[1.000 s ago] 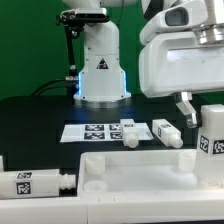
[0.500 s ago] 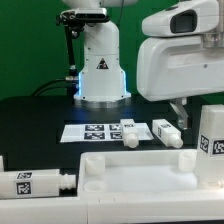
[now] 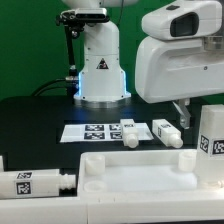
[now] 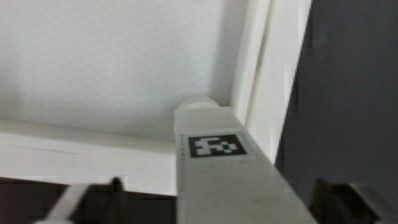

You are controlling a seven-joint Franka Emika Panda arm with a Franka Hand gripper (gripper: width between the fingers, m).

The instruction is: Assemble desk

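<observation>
The white tabletop panel [image 3: 130, 175] lies flat at the front; in the wrist view [image 4: 107, 70] I see its inner face and rim. A white square leg [image 3: 212, 135] with a tag stands upright at its corner on the exterior view's right, and it shows in the wrist view [image 4: 217, 150]. My gripper [image 3: 190, 110] hangs over this leg. In the wrist view the gripper [image 4: 222, 195] straddles the leg with its dark fingertips [image 4: 116, 192] spread. A gap shows between the leg and at least one finger. The jaws are open.
Two more white legs [image 3: 129, 132] [image 3: 167, 131] lie by the marker board [image 3: 95, 131] behind the panel. A further leg [image 3: 30, 183] lies at the front left. The robot base [image 3: 100, 65] stands at the back on the black table.
My hand has shifted a little toward the exterior view's left over the upright leg. The leg and the panel have not moved.
</observation>
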